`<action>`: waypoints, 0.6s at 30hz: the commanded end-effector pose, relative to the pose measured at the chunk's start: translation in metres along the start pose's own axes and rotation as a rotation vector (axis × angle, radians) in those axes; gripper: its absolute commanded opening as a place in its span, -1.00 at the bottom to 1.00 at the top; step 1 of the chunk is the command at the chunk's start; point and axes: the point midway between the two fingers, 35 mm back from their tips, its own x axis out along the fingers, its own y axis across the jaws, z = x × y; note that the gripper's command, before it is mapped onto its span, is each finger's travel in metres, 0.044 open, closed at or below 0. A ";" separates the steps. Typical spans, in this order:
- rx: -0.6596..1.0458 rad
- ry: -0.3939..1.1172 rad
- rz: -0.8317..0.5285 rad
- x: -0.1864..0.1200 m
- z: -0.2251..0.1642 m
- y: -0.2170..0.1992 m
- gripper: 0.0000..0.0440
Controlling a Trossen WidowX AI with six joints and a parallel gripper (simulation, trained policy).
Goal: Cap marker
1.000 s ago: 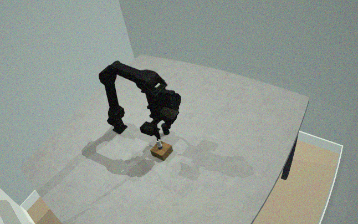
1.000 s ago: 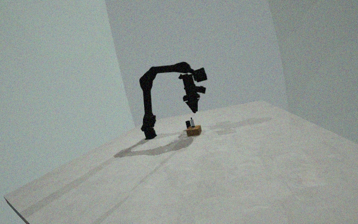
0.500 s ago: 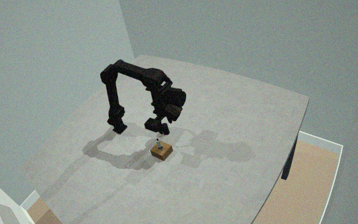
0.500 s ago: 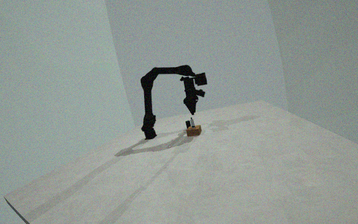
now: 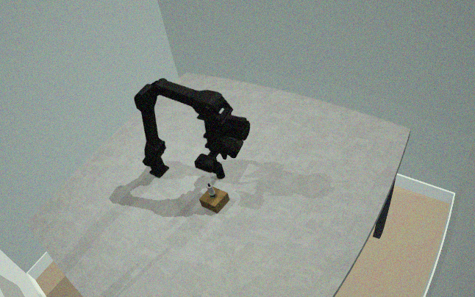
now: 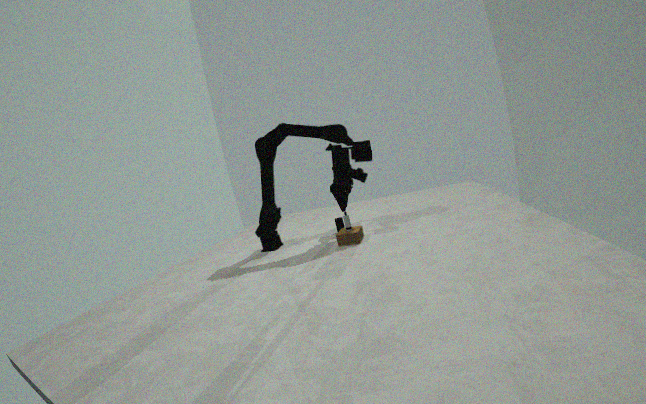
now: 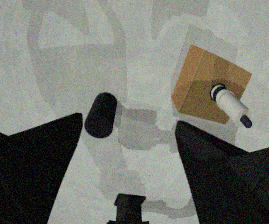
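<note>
The white marker (image 5: 211, 190) (image 6: 347, 221) (image 7: 231, 106) stands in the wooden holder block (image 5: 214, 201) (image 6: 349, 237) (image 7: 188, 80), with its dark tip bare and pointing up. The black cap (image 5: 220, 175) (image 6: 339, 224) (image 7: 100, 116) stands on the table beside the block. My gripper (image 6: 344, 210) (image 7: 129, 123) is open and empty above the table, pointing down. In the wrist view, the cap appears between the fingertips, close to the left one, and the marker lies beyond the right one. In the top view, the gripper overlaps part of the cap.
The pale table top (image 5: 287, 228) (image 6: 415, 321) carries the arm's base (image 5: 159, 170) (image 6: 271, 242) and the arm's shadows. The table's edge drops to a wooden floor (image 5: 412, 228) at the right in the top view. Plain walls stand behind.
</note>
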 end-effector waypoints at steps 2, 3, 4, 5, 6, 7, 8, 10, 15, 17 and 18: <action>-0.018 0.035 0.005 0.009 -0.009 0.008 0.43; -0.024 0.039 0.005 0.010 -0.010 0.009 0.43; -0.029 0.044 0.005 0.012 -0.011 0.010 0.42; -0.034 0.048 0.005 0.013 -0.012 0.012 0.42; -0.039 0.052 0.005 0.015 -0.014 0.013 0.41; -0.045 0.056 0.005 0.016 -0.015 0.014 0.41; -0.050 0.060 0.005 0.018 -0.016 0.015 0.40; -0.061 0.067 0.004 0.021 -0.018 0.017 0.39; -0.088 0.085 0.004 0.030 -0.023 0.021 0.35; -0.098 0.091 0.004 0.034 -0.025 0.022 0.34; -0.104 0.095 0.004 0.036 -0.026 0.023 0.33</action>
